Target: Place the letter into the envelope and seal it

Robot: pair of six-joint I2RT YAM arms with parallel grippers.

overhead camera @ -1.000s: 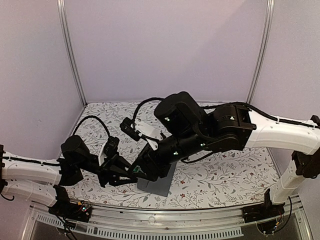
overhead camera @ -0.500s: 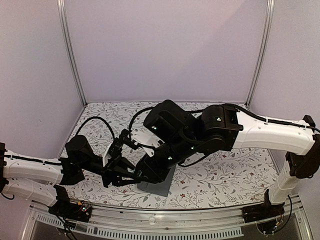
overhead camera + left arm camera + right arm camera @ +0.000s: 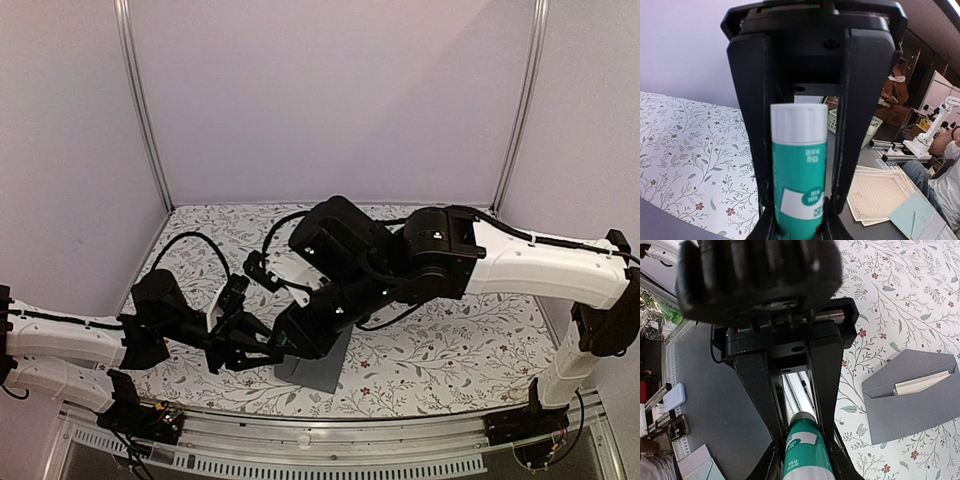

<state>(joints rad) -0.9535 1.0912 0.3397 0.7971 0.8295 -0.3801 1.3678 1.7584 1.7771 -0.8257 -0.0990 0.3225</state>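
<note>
A teal glue tube [image 3: 799, 170] with a white cap hangs between both grippers above the tablecloth. My left gripper [image 3: 799, 225] is shut on its teal body. My right gripper [image 3: 807, 460] faces it and is still part open; the tube's teal body is between its jaws. In the top view the two grippers [image 3: 270, 348] meet just left of the dark grey envelope [image 3: 315, 372]. The envelope [image 3: 910, 400] lies flat, with the pale edge of the letter [image 3: 920, 382] showing at its opening. Neither gripper touches the envelope.
The floral tablecloth [image 3: 450, 350] covers the table, with purple walls behind and metal posts at the back corners. The left arm is at the front left of the table, and the right arm reaches in from the right across the middle. Off the table, a stack of bordered sheets [image 3: 880, 195] lies on a grey desk.
My right gripper has come down and left onto the tube held by the left gripper, and its jaws have partly closed around the teal body. The left gripper has kept its hold.
</note>
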